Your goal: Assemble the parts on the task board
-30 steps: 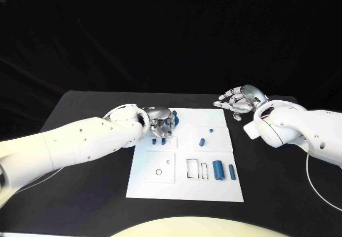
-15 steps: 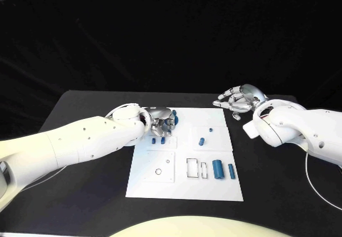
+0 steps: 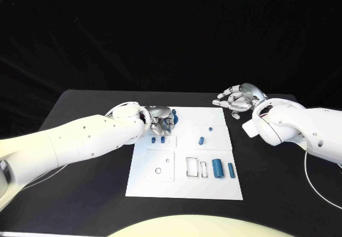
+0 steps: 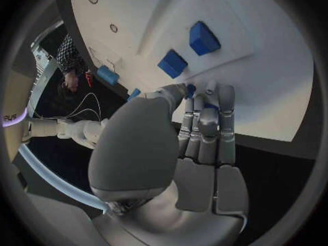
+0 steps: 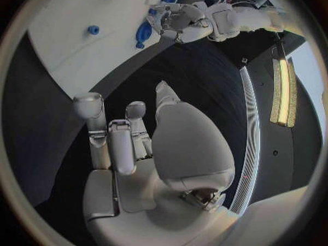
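The left hand (image 3: 162,123) rests over the task board's (image 3: 185,187) far left corner, fingers curled around a small blue part (image 4: 191,89). The right hand (image 3: 238,101) hovers beyond the board's right corner, fingers apart, holding nothing.

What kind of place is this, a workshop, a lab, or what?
Probably a robotics lab test bench: a black table against a dark backdrop, a white task board with small blue parts, and the left hand and right hand of a robot over it.
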Action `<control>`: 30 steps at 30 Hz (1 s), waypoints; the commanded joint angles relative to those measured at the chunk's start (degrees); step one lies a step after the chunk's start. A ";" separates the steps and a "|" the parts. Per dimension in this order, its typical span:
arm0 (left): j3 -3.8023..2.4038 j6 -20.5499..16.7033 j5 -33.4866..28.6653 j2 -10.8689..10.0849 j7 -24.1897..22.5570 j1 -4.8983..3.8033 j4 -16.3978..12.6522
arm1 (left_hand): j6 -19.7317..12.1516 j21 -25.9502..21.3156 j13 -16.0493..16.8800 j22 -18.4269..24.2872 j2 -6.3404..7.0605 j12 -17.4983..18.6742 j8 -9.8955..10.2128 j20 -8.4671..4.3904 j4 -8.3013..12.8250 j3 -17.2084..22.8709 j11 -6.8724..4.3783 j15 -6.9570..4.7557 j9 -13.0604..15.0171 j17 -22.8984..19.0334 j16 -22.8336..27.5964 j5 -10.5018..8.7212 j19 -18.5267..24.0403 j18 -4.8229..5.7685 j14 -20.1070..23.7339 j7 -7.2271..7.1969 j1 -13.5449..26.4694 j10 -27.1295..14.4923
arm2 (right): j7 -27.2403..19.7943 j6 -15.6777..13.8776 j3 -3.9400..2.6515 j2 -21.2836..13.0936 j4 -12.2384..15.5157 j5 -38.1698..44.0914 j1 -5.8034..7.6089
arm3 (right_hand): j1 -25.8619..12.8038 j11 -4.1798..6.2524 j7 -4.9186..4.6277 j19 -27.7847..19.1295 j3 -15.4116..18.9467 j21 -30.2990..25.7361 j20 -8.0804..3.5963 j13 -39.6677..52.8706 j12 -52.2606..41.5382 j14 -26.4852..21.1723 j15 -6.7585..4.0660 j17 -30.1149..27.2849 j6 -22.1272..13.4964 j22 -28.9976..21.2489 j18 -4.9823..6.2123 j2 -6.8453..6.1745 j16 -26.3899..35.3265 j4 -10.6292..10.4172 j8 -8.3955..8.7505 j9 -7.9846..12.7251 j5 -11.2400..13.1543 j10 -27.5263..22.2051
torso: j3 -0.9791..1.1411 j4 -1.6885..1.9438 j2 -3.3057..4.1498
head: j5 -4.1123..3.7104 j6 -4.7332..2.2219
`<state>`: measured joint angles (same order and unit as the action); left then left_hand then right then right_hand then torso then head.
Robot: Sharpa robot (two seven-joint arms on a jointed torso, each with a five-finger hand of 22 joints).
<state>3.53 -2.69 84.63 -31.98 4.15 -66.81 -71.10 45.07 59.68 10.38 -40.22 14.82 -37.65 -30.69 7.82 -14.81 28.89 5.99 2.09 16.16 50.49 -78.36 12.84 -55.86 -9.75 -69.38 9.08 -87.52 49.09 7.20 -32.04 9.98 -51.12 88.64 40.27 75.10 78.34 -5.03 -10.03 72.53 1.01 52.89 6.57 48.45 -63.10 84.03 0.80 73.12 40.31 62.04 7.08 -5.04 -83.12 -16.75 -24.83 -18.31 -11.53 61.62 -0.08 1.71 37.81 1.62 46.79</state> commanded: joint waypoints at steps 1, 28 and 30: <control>0.16 3.29 -0.94 0.07 0.75 0.16 0.11 | 0.72 0.92 -0.17 -1.06 -0.39 0.37 0.37 -0.03 0.39 0.99 -0.17 -0.06 -0.19 0.22 -0.57 -0.26 -0.68 -0.55 -0.77 0.05 -0.73 0.91 | -0.75 0.22 -0.01 0.06 0.01 0.27 -0.04 | 0.14 0.05 0.14 -0.04 -0.31 -0.21 -0.06 -0.06 0.14 1.69 -0.23 0.08 -0.35 0.00 0.82 0.36 0.11 0.17 -0.31 0.09 0.34 -0.21 | -0.03 0.03 -0.03 | -0.02 0.05; -0.02 -1.37 -2.45 -0.90 -0.56 0.19 -1.07 | 8.02 9.17 -1.79 -11.09 -1.64 5.66 2.84 -1.31 7.04 7.10 -1.91 -1.79 0.04 5.85 -3.57 -0.61 -6.03 1.01 -6.80 -1.07 1.01 10.16 | -0.85 0.21 -0.01 0.09 0.16 0.27 -0.09 | 0.14 0.07 0.15 0.00 -0.34 -0.28 -0.08 -0.07 0.09 1.71 -0.24 0.08 -0.36 -0.02 0.82 0.45 0.14 0.12 -0.39 0.13 0.36 -0.15 | 0.02 -0.01 0.02 | 0.13 -0.29; -0.19 -1.74 -2.85 -1.32 -0.77 0.19 -1.61 | 8.07 9.21 -1.80 -11.12 -1.62 5.78 2.92 -1.32 7.12 7.13 -1.90 -1.79 0.05 6.02 -3.62 -0.60 -6.07 1.02 -6.91 -1.06 1.10 10.23 | -0.85 0.21 -0.01 0.07 0.17 0.27 -0.09 | 0.14 0.07 0.15 0.00 -0.34 -0.28 -0.08 -0.07 0.09 1.71 -0.24 0.08 -0.36 -0.02 0.82 0.45 0.14 0.12 -0.39 0.13 0.36 -0.15 | 0.02 -0.03 -0.04 | 0.13 -0.24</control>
<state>3.44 -3.14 83.00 -33.20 4.14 -66.63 -72.29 52.76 68.69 8.50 -51.30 13.35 -32.02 -27.88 6.65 -8.02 36.14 4.10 0.42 16.31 56.50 -81.69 12.10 -61.54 -9.75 -75.97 8.11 -86.87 59.02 7.11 -32.04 9.98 -51.05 88.70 40.26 75.05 78.35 -5.05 -10.03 72.53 1.01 52.89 6.57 48.46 -63.10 84.03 0.81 73.12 40.32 62.04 7.08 -5.04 -83.12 -16.75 -24.83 -18.24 -11.53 61.63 -0.08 1.71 37.80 1.75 46.55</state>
